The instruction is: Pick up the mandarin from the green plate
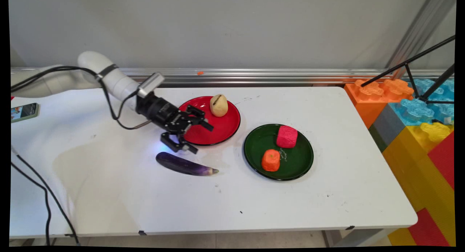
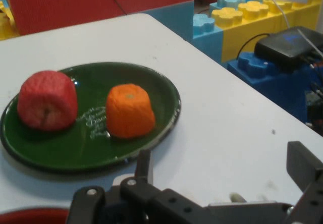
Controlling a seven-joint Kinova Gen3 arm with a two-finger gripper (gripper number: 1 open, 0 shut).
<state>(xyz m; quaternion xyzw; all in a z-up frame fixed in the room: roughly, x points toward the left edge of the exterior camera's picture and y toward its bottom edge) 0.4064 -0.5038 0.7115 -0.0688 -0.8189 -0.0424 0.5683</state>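
On the white table (image 1: 109, 194) the biggest things are two plates near the middle: a red plate (image 1: 221, 130) toward the wall and a green plate (image 1: 254, 155) just right of it, nearer the front edge, the two close together but apart. Past the table's right end stands a stack of big toy blocks (image 1: 417, 132) in orange, blue, yellow and red. The white arm (image 1: 109, 77) reaches in from the left, low over the table, black cables hanging from it. Its gripper (image 1: 198, 137) hangs over the near left rim of the red plate with its fingers spread wide and nothing between them. Just in front of it lies a purple eggplant (image 1: 185, 164), flat on the table, its tip pointing right. On the green plate sit a red fruit (image 1: 287, 136) and an orange fruit (image 1: 271, 160), close together. A pale potato (image 1: 218, 105) rests on the far side of the red plate. A phone (image 1: 24, 111) lies at the table's left edge.
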